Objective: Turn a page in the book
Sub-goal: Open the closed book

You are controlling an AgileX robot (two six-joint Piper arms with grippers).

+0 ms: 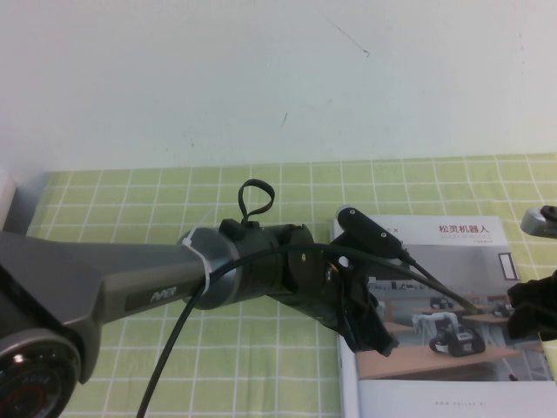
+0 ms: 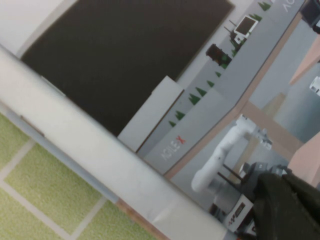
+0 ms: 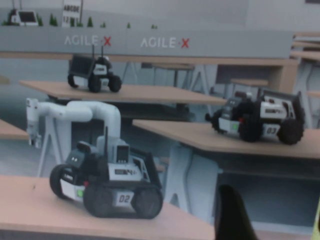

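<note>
Fingers of the left gripper [image 1: 370, 335] press the book [image 1: 452, 305] near its left spine edge, spread unclear; right gripper [image 1: 529, 318] open over its right edge, nearer the page.

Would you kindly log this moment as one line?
book: closed | left hand: over cover's left edge | right hand: open, over right edge

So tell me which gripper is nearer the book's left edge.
Left. The left gripper hangs over the book at its left edge; the right gripper, open, is at the book's right side.
</note>
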